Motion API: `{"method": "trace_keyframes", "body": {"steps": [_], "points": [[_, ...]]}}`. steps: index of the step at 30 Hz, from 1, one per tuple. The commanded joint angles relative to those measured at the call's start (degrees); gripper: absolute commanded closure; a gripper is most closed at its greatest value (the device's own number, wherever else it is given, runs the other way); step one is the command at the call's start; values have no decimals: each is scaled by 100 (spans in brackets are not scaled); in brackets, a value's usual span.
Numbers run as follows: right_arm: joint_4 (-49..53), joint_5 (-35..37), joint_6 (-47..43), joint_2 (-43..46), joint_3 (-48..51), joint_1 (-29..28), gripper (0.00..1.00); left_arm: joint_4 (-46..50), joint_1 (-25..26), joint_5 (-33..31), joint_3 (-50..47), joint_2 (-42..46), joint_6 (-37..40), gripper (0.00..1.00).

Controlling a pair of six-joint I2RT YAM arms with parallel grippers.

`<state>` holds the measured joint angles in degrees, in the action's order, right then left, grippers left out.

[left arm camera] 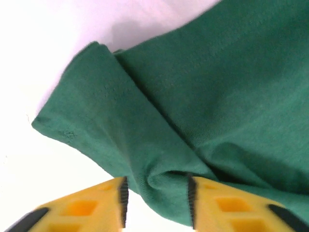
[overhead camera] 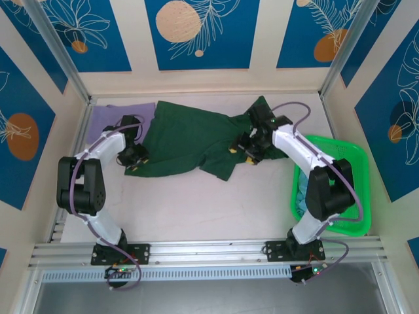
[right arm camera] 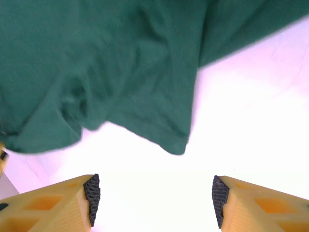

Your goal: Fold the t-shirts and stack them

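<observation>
**Left jaws part-open over the green shirt's edge, right jaws wide: fold being set up**

The left gripper [left arm camera: 157, 192] has its jaws part-open, and a ridge of the dark green t-shirt [overhead camera: 186, 134] lies loose below the black pads [left arm camera: 123, 194]. The cloth fans away from that ridge toward 12 and 2 o'clock in the left wrist view, with a folded edge running off toward 10 o'clock. The right gripper [right arm camera: 153, 195] stands with its jaws wide and nothing between them. Bare white table [overhead camera: 196, 203] lies beneath it, and a loose lobe of the same shirt hangs just beyond its tips at 12 o'clock in the right wrist view.

Seen from above, the green shirt lies rumpled across the far half of the table, around 12 o'clock from the table's middle. The left gripper is at its 8 o'clock edge and the right gripper at its 4 o'clock corner. A lavender t-shirt [overhead camera: 108, 118] lies flat at 10 o'clock, partly under the green one. The bright green basket [overhead camera: 350, 160] sits at 3 o'clock, with light blue cloth [overhead camera: 300, 194] inside.

I judge this an early step: the green shirt is yet to be gripped for spreading or a first fold, and nothing is stacked yet. The next move probably calls for both grippers to advance and close on the near hem, so both arms can pull the cloth taut together.
</observation>
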<state>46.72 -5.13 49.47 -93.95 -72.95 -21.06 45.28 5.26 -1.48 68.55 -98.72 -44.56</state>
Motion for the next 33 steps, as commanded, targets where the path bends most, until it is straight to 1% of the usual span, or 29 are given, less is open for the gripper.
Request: {"method": "trace_keyframes", "body": {"steps": [1,2,4,6,8,11,13,14,16,17,19,22,24,25,28,30,31,33], "points": [[-489,-456,121,-175,691,-273,37,293,-274,16,209,-19,154,53],[-458,-396,183,-236,731,-347,39,304,-341,25,187,13,166,52],[-706,-464,324,-402,820,-467,43,274,-530,78,91,98,183,51],[-782,-252,396,-689,709,-617,46,175,-725,171,-94,157,162,50],[-784,-218,501,-984,550,-673,48,38,-940,366,-303,175,132,50],[-979,-263,621,-1263,417,-810,50,-180,-1119,602,-519,167,99,54],[-974,-181,635,-1412,276,-928,51,-311,-1158,677,-603,132,95,57],[-908,-132,647,-1484,197,-951,53,-346,-1158,692,-619,97,102,60],[-708,-30,675,-1703,45,-962,65,-413,-1159,751,-633,-28,101,64],[-692,-10,686,-1738,28,-954,68,-450,-1159,770,-648,-73,89,66],[-593,111,726,-1763,31,-911,79,-529,-1163,763,-711,-141,65,71],[-338,272,619,-1720,-6,-841,87,-608,-1167,717,-772,-215,108,81],[-88,390,440,-1574,-55,-780,92,-573,-1167,646,-799,-242,140,97],[24,418,330,-1470,-93,-754,94,-553,-1167,641,-792,-213,149,100],[623,488,-173,-1025,-293,-598,97,-465,-1159,591,-715,16,179,100],[1124,399,-537,-800,-514,-422,97,-285,-1151,511,-582,173,211,100],[1578,368,-779,-690,-742,-301,98,-202,-1141,499,-531,274,228,100],[2554,537,-1065,-589,-1229,-161,98,-38,-1109,458,-478,520,241,100]]}}
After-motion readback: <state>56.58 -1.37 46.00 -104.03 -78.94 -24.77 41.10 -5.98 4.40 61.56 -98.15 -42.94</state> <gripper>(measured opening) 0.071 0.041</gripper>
